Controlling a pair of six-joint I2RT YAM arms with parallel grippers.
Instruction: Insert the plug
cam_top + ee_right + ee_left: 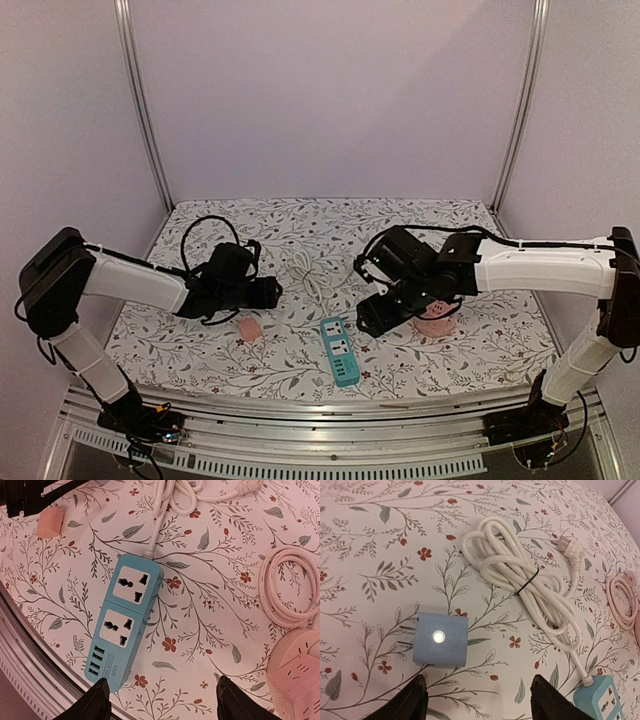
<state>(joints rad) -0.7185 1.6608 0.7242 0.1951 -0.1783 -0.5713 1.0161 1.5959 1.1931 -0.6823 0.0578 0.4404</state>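
Floral table [490,350], power strip [340,351] near front edge, plug [440,639] apart

Plug [249,329]: small rounded block, pinkish from above and pale blue close up [440,640], lying on its side with its metal prongs level with the table, unplugged.
Power strip [340,350]: teal, flat, near centre, just right of the plug; two empty sockets, USB ports at near end [125,622]. White cord [520,575] bundled at far end.
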